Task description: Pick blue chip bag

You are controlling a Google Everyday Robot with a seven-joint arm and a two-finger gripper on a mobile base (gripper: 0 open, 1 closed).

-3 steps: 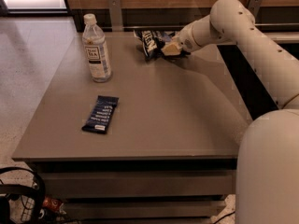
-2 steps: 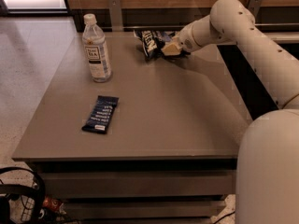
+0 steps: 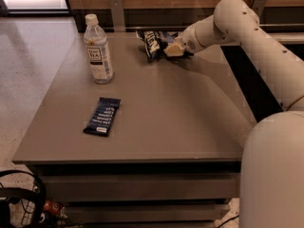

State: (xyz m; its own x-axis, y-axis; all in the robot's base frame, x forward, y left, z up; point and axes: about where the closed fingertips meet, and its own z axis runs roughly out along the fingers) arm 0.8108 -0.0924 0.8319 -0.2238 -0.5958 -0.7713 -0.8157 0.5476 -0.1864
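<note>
The blue chip bag (image 3: 153,41) is a crinkled dark navy bag with white lettering, lying at the far edge of the grey table (image 3: 180,122), right of centre. My gripper (image 3: 172,49) is at the bag's right end, low over the table and touching the bag. The arm reaches in from the right, and its wrist hides part of the bag's right side.
A clear water bottle (image 3: 98,51) stands upright at the far left of the table. A flat dark blue bar wrapper (image 3: 102,116) lies front left. A wooden wall with metal brackets (image 3: 116,11) runs behind the table. Black cables (image 3: 19,201) lie on the floor, lower left.
</note>
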